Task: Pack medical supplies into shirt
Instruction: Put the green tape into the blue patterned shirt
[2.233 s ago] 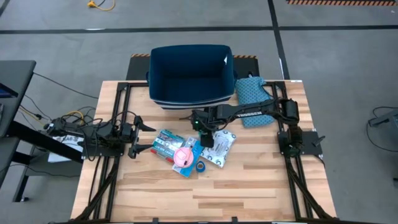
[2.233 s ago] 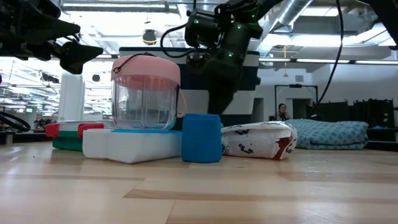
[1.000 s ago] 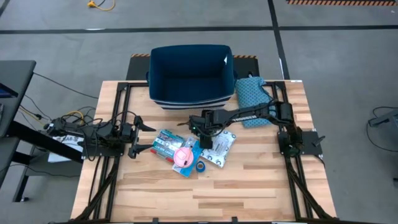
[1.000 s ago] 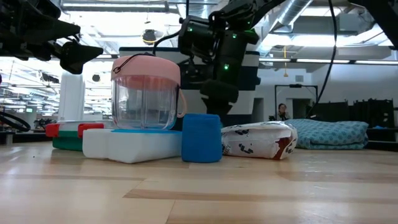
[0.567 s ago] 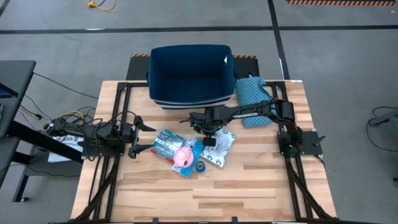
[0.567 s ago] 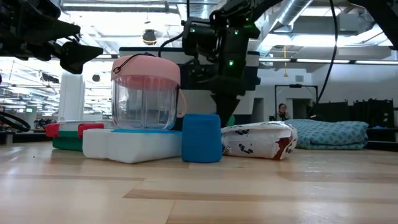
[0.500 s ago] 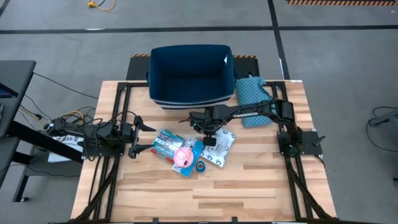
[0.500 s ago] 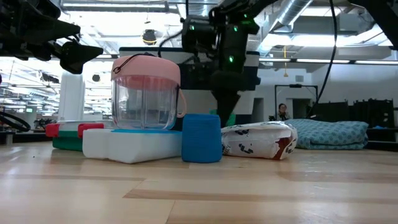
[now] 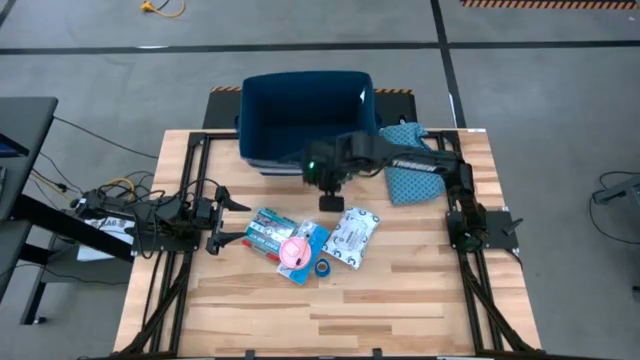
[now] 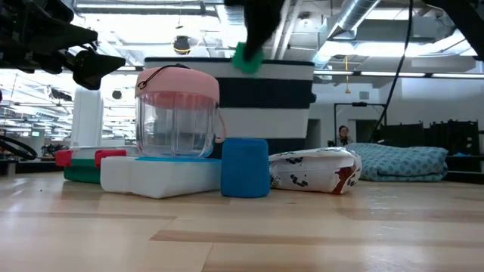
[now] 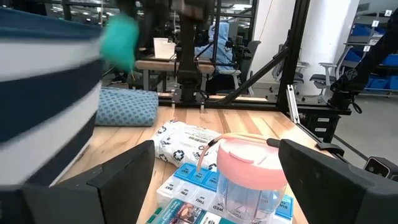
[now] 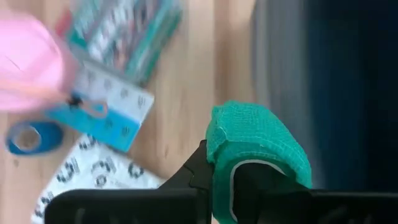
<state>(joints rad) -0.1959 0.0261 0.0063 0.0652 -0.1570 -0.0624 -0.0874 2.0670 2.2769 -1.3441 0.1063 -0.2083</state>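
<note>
Your right gripper (image 12: 239, 186) is clamped on the small teal gauze-like tape roll (image 12: 258, 152), up at top centre of the low view by the dark blue fabric bin (image 9: 305, 120). It looks light and squishy, so I'd keep pinching across its wall. The left gripper (image 9: 228, 215) sits wide apart at mid-left.

Supplies counted on a wooden worktop (image 9: 400, 300) shared by two robot arms.

One dark blue bin (image 9: 307, 120) stands at the far edge, with one patterned blue cloth (image 9: 405, 160) beside it. Two tape rolls are in view: one teal roll (image 12: 255, 149) held in the right tool (image 12: 221, 180), and one blue roll (image 9: 322, 268) lying on the wood. There is one white printed pouch (image 9: 352, 237), one clear jar with a pink lid (image 10: 178, 113), and at least two flat printed boxes (image 9: 268, 230) under and beside it, their exact number unclear. One left tool (image 9: 228, 218) waits at the side.
</note>
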